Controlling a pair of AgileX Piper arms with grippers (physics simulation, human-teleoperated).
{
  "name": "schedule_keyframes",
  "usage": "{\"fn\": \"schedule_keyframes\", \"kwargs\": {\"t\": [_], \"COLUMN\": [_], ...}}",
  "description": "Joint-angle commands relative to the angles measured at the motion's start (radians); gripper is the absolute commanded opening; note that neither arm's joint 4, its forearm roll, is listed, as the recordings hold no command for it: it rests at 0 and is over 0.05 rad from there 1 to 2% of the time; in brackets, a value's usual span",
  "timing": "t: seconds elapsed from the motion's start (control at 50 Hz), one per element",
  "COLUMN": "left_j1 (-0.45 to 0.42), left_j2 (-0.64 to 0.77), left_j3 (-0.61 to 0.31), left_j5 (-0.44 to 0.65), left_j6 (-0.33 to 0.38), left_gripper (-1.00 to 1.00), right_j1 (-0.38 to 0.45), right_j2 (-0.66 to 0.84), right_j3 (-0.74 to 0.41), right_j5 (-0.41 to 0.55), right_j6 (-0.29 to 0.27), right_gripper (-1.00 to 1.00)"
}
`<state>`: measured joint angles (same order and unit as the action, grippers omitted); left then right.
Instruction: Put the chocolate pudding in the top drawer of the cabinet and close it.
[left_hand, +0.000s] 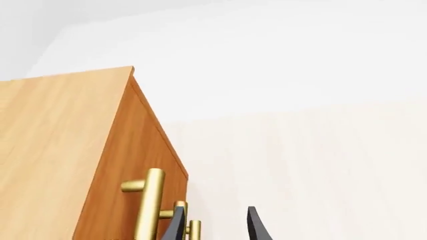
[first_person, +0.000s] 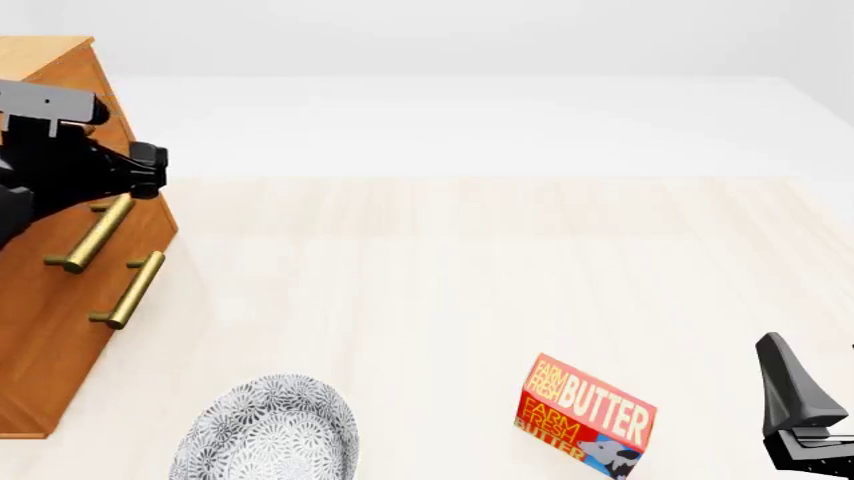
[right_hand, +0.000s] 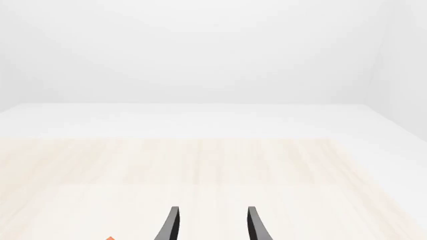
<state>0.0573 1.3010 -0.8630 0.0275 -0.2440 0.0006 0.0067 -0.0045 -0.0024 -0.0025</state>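
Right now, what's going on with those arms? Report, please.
Left gripper open at the top drawer handle, not gripping. Right gripper open, idle. Both drawers shut. Chocolate pudding not in view. Butter box and bowl near.

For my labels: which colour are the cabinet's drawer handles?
Brass-gold; the drawer handles on the cabinet show best in the front view.

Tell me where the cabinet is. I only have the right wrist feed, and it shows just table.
Observer: The cabinet stands at the table's far left in the front view.
Operator: Left arm?
Observer: The left gripper is open, right by a brass drawer handle.
Operator: Pudding?
Observer: The pudding is in no view. Only a butter box and a patterned bowl show near you.
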Motion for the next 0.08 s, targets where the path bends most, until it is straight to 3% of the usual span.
{"fn": "schedule_keyframes", "kwargs": {"t": [0.02, 0.08], "left_j1": [0.07, 0.063], "left_j2": [-0.013, -0.022], "left_j3": [0.073, 0.072], "left_j5": [0.029, 0.031], "left_j6": [-0.008, -0.014], "left_gripper": [1.0, 1.0], "right_j1": [0.0, 0.0], "right_j2": [0.0, 0.0], "right_j3": [0.0, 0.0], "right_j5": [0.0, 0.0], "right_j6": [0.0, 0.0], "right_gripper": [1.0, 1.0]}}
